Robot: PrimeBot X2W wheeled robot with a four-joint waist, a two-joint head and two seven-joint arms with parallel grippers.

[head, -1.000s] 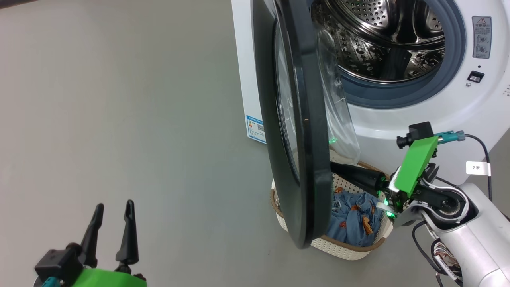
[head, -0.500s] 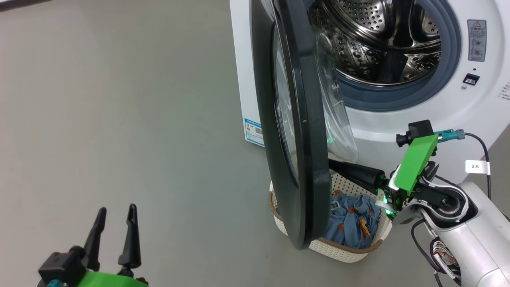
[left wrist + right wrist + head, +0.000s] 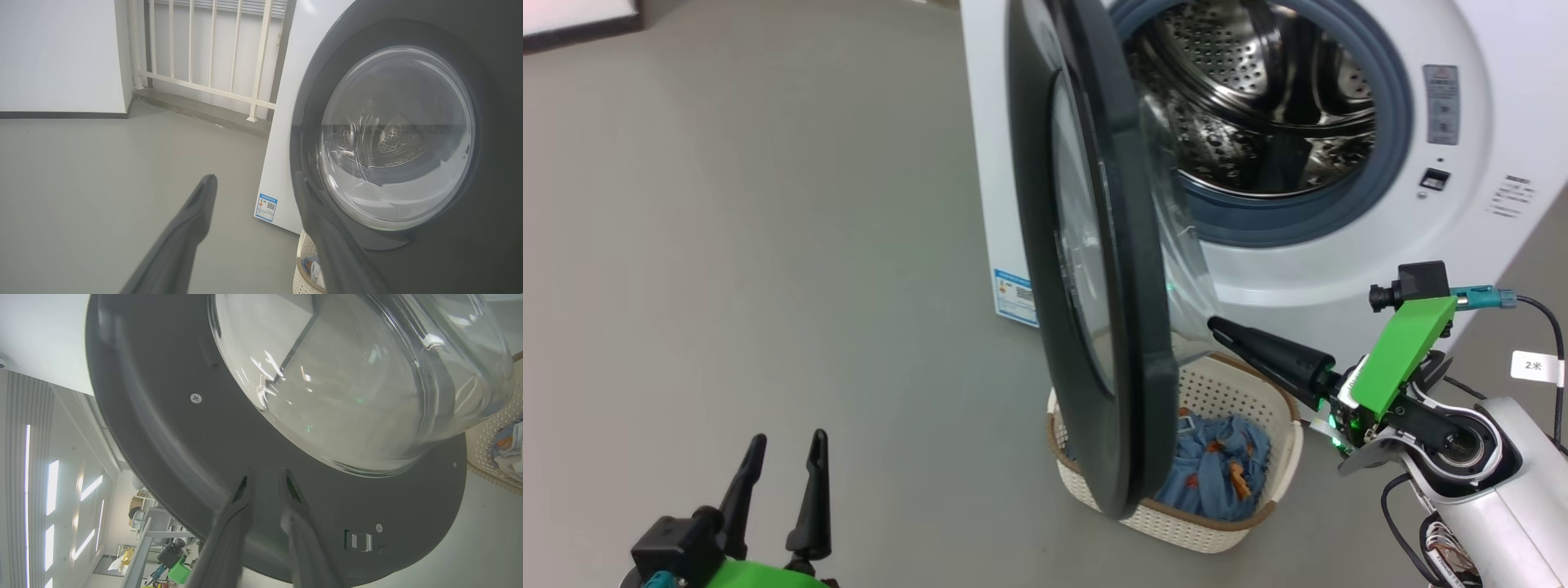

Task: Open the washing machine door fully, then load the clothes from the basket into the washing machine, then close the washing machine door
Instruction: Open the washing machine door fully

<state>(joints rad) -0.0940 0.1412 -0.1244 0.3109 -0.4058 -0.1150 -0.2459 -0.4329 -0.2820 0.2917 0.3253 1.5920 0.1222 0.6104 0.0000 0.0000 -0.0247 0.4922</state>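
Right gripper (image 3: 265, 475) had eased back from washing machine door (image 3: 1127, 245), fingers narrowly parted, empty | left gripper (image 3: 789, 437) spread, idle | door roughly half open | clothes (image 3: 1217, 465) in basket (image 3: 1258, 392) below it | loading, closing undone

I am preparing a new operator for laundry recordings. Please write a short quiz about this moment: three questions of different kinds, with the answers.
1. True or false: the clothes lie in the basket.
2. The left gripper is: A) shut on cloth; B) open, holding nothing; C) shut, holding nothing.
3. Which face of the washing machine door do the fingertips of the right gripper point at?

Key
1. True.
2. B.
3. The inner face, close beside the glass bowl.
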